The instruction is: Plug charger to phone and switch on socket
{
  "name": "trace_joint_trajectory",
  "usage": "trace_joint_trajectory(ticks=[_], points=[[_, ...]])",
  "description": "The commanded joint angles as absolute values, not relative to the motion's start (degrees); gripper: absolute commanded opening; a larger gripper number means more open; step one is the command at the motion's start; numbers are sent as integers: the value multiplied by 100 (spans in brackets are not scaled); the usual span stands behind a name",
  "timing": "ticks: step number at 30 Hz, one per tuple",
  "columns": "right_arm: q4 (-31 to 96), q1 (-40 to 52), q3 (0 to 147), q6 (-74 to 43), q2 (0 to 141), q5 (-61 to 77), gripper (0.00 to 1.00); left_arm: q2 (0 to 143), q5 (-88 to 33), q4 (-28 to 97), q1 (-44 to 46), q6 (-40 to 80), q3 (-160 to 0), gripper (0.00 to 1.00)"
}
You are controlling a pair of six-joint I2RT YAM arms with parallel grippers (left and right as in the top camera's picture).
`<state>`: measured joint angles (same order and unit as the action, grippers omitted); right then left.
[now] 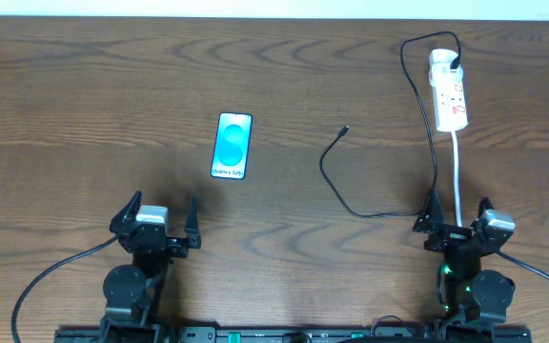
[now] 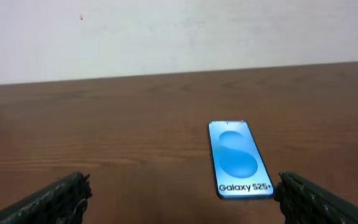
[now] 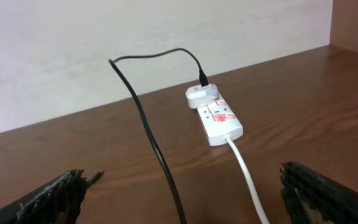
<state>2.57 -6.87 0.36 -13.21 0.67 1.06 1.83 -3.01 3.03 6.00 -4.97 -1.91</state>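
Both hands hang at the near edge of the tabletop (image 1: pixel 84 114), fingers spread wide and nothing between them: the left hand (image 1: pixel 163 202) on one side, the right hand (image 1: pixel 457 208) on the other.

The phone (image 1: pixel 233 146) lies flat, its blue screen up, ahead of the left hand and a little to its right, well apart from it.

The socket (image 1: pixel 448 92) lies at the far right. Its white cord (image 1: pixel 457 171) runs straight back toward the right hand.

The charger (image 1: pixel 433 143) is plugged in at the socket's far end. It loops up, comes down beside the cord, then curls left across the wood. Its tip (image 1: pixel 345 130) lies bare between phone and socket, touching neither.

In the right wrist view, cord and cable both pass between the spread fingers (touching or not, I can't tell).
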Motion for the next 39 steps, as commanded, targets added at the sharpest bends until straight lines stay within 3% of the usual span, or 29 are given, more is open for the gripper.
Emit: trace_joint_trajectory(ticks=[1,21,27,39], points=[[189,-676,32,-1433,38,108,99,375,-228,381,569,-598,-23,98],[-95,-676,580,-1428,576,1271,99,1754,-237,73,569,-530,-1208,98],[261,-676,1697,-1146,1793,1754,99,2414,-248,781,567,-532,-2250,98],[2451,-670,4980,-958,4672,2510,99,4512,-617,2720,567,-128,-5004,98]])
